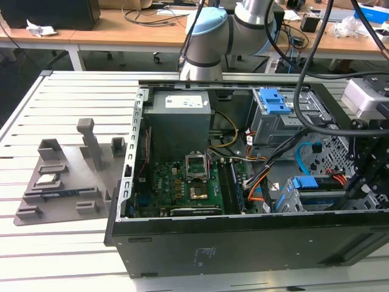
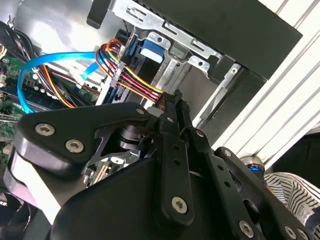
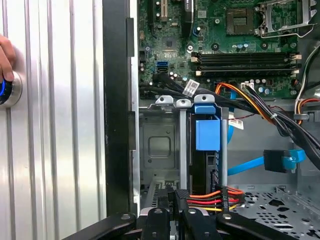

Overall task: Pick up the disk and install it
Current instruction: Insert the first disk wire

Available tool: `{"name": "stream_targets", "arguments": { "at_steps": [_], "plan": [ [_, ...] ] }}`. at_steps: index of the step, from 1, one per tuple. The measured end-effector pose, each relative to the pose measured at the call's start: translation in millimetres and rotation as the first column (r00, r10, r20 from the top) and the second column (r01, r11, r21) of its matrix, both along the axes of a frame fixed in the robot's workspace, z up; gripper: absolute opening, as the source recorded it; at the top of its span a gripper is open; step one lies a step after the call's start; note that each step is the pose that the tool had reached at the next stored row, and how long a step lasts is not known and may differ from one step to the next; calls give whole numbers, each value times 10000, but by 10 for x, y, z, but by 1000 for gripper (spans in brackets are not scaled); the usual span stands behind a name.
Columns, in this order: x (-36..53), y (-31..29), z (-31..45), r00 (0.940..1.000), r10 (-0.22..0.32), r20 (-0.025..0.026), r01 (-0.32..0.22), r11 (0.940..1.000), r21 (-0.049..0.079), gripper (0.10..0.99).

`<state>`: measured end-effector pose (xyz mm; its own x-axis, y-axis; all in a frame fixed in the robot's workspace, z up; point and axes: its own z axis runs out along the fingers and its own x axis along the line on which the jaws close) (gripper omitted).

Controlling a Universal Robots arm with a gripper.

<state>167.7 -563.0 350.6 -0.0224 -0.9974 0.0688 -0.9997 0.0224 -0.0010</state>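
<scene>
Slatted white table | open computer case on it | desks behind | tool together above drive cage

- Motherboard: dark green, black slots.
- Computer case: black outside, grey metal inside.
- Drive cage: grey metal; blue plastic latch.
- Data cable: light blue.
- Power wires: red, yellow, orange, black.
- Gripper: black, silver screws.
- Table: white, slatted.
- Parts tray: grey.
- Arm joint: pale blue cap, silver body.
</scene>
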Motion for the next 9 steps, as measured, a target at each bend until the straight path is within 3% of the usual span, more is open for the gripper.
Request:
{"name": "stream_targets", "arguments": {
  "at_steps": [9],
  "plan": [
    [-10,9,22,10000,1,4,-1,10000,2,165]
  ]
}}
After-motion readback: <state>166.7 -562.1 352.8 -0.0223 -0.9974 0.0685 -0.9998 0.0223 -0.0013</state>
